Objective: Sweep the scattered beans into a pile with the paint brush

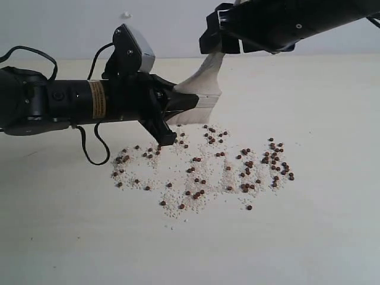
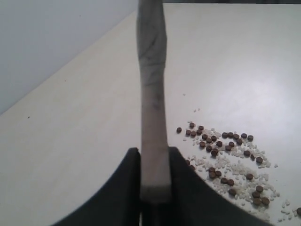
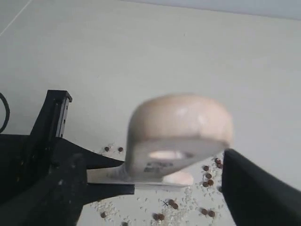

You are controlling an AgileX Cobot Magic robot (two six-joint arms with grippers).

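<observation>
Pale table (image 1: 332, 249) fills the whole front, and it is bare on the near side of the beans. Next biggest are the two black arms. The left arm (image 1: 53, 101) lies long and flat and reaches in to the brush from the side. It has a small camera box (image 1: 133, 50) on top and a black cable (image 1: 89, 148) hanging in a loop under it. The right arm (image 1: 297, 21) comes to the brush from above. The left claw (image 2: 154, 150) is clamped tight on the low part of the brush handle, one finger on each side. The right claw (image 1: 221, 43) sits around the top end of the handle, but its fingers stand apart and do not squeeze it. The brush stands tilted, with the hole (image 3: 167, 154) in its wooden handle at the top. Its bristles are too hidden by the left claw to see well. The beans (image 1: 202, 178) lie spread out on the table under the brush and on its near side, not in a heap. Tiny white grains (image 1: 178, 205) are mixed in among them.
</observation>
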